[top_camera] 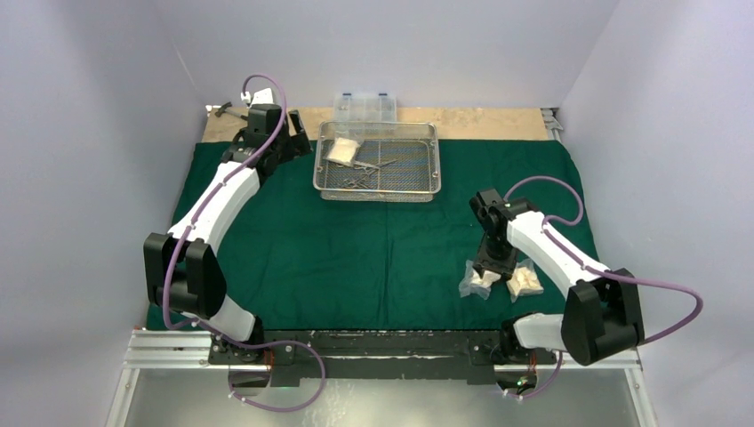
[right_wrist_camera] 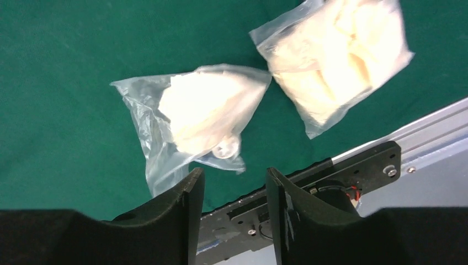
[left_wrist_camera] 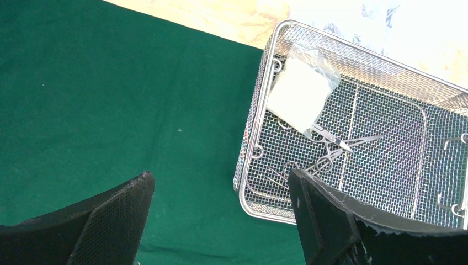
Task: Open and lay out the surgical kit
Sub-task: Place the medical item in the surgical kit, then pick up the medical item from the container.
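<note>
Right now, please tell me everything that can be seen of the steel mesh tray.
The tray is a rectangular basket of shiny steel wire mesh with a rounded rim, low walls and small loops on its end walls. It sits flat on the green cloth, at the cloth's far edge, in front of a clear plastic box. Inside lie one gauze packet and several small steel instruments. The open left tool hovers beside its corner, not touching it.

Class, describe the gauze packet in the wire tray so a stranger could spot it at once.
On the green cloth, find the steel wire tray at the far edge. In its far left corner lies a clear packet of white gauze. It alone sits in the tray; the other two packets lie on the cloth, near right.
</note>
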`<state>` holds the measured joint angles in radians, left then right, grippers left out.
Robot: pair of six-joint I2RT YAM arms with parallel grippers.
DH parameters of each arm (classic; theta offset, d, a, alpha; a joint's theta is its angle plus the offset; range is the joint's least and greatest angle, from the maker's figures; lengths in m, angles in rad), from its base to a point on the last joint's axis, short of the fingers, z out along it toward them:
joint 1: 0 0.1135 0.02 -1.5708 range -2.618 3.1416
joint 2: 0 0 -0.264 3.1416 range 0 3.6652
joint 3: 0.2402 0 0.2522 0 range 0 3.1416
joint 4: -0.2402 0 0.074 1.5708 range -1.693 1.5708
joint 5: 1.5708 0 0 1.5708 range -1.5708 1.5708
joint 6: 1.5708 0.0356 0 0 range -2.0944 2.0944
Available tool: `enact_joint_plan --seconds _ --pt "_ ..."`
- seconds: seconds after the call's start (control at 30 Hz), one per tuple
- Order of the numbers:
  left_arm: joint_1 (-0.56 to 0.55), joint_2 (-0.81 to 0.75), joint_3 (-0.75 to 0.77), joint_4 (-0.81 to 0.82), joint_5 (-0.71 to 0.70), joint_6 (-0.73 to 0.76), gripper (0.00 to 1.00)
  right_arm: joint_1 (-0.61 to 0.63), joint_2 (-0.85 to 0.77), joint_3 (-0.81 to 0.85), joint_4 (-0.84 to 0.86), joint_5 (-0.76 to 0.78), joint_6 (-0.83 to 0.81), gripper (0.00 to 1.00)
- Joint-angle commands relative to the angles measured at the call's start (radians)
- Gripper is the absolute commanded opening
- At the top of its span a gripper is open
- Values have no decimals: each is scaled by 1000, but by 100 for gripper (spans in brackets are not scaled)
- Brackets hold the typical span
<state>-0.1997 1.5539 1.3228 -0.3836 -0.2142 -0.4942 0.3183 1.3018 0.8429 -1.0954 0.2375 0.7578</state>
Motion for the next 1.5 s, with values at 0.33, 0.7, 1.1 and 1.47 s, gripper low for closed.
enact_joint_plan --seconds 0.33,0.7,1.1,1.47 --pt "-1 -7 67 1 -40 64 91 -5 10 417 318 -130 -182 57" --pt "-2 -38 31 2 93 34 88 76 512 814 753 -404 45 53" --pt "8 -1 -19 -40 78 -93 88 165 952 1182 794 -272 208 64" --pt "8 77 9 -25 123 -85 83 185 1117 1188 1052 -322 107 58"
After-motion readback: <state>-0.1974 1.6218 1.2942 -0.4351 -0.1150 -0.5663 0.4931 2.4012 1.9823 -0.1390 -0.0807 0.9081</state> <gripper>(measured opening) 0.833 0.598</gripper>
